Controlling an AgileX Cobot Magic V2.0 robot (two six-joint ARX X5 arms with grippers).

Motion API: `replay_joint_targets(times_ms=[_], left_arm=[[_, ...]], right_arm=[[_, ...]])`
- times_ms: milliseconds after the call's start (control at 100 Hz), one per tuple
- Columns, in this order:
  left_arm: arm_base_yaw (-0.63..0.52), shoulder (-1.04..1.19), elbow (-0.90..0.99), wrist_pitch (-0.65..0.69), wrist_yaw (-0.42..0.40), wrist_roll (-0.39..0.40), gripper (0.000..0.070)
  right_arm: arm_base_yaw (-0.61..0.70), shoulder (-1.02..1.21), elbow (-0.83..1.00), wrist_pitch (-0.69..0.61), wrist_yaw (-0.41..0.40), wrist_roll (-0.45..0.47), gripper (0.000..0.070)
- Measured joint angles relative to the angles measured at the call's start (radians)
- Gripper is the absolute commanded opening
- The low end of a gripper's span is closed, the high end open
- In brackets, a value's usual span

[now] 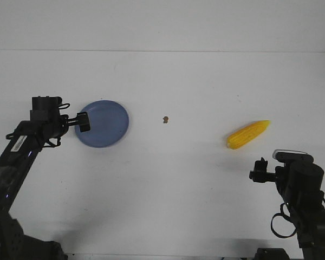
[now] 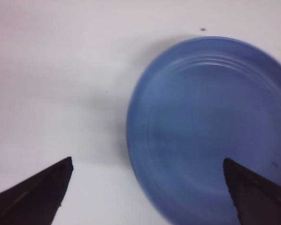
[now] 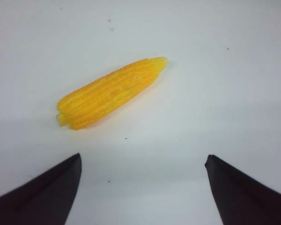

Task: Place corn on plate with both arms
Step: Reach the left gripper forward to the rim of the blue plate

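Note:
The yellow corn (image 1: 248, 134) lies on the white table at the right, its tip pointing to the far right. It also shows in the right wrist view (image 3: 110, 92). The blue plate (image 1: 109, 130) lies at the left and is empty; it also shows in the left wrist view (image 2: 210, 126). My left gripper (image 1: 83, 122) is open at the plate's left rim, one finger over the plate, the other over bare table (image 2: 146, 161). My right gripper (image 1: 258, 172) is open and empty, on the near side of the corn and apart from it (image 3: 143, 159).
A tiny brown speck (image 1: 165, 119) lies on the table between the plate and the corn. The table's far edge meets a white wall (image 1: 162, 24).

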State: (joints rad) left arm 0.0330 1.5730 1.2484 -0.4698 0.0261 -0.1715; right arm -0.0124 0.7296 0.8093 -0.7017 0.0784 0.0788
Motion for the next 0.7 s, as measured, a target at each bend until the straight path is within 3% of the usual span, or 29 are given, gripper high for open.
replay_joint_targets(times_ms=[250,700], left_arm=[[0.012,0.193,0.093,0.01,0.0,0.001,0.0649],[0.013,0.26,0.095,0.022,0.0,0.001,0.0649]], right_arm=[[0.0,0.0,0.0,0.0,0.0,0.0,0.0561],[0.0,0.0,0.0,0.0,0.0,0.0,0.0561]])
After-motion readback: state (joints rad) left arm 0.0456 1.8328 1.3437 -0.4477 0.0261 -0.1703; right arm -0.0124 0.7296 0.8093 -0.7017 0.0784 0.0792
